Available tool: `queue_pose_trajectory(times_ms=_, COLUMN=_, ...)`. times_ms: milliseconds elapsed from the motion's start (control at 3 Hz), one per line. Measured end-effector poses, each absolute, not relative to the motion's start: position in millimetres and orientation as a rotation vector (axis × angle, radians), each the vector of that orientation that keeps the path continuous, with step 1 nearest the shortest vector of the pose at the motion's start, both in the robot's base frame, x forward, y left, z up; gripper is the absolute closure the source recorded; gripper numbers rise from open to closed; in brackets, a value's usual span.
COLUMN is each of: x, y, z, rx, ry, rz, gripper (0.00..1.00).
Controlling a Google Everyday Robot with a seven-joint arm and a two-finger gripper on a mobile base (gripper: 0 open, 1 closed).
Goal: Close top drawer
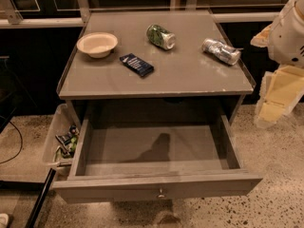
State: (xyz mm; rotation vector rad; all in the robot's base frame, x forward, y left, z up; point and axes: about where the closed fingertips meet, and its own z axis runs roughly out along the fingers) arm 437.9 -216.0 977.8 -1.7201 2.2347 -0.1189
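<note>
The top drawer (pixel 156 186) of a grey wooden cabinet is pulled fully out toward me, and its inside is bare. Its flat front runs along the bottom of the view with a small round metal knob (pixel 161 193) at centre. My gripper (pixel 274 101) hangs at the right edge of the view, pale yellow below a white arm (pixel 287 30). It is to the right of the cabinet, well above the cabinet top, apart from the drawer.
On the cabinet top (pixel 190 77) lie a cream bowl (pixel 97 43), a dark blue packet (pixel 136 64), a green can (pixel 160 36) and a silver can (pixel 221 51), both on their sides. A clear bin (pixel 59 139) with snack packets stands left of the drawer. Speckled floor surrounds the cabinet.
</note>
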Motion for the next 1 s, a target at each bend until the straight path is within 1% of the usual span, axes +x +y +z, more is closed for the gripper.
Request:
queue_pose_trajectory(times_ms=333, x=437.9, y=-216.0, z=977.8, rx=-1.720, ry=2.235, rz=-0.119, gripper=0.00)
queue_pose_trajectory(times_ms=667, x=426.1, y=-216.8, z=949.3, rx=-1.738, ry=2.230, rz=-0.055, gripper=0.00)
queue_pose_trajectory(times_ms=1000, x=400.1, y=-214.5, z=891.4, rx=-1.772, ry=2.235, rz=0.049, gripper=0.00)
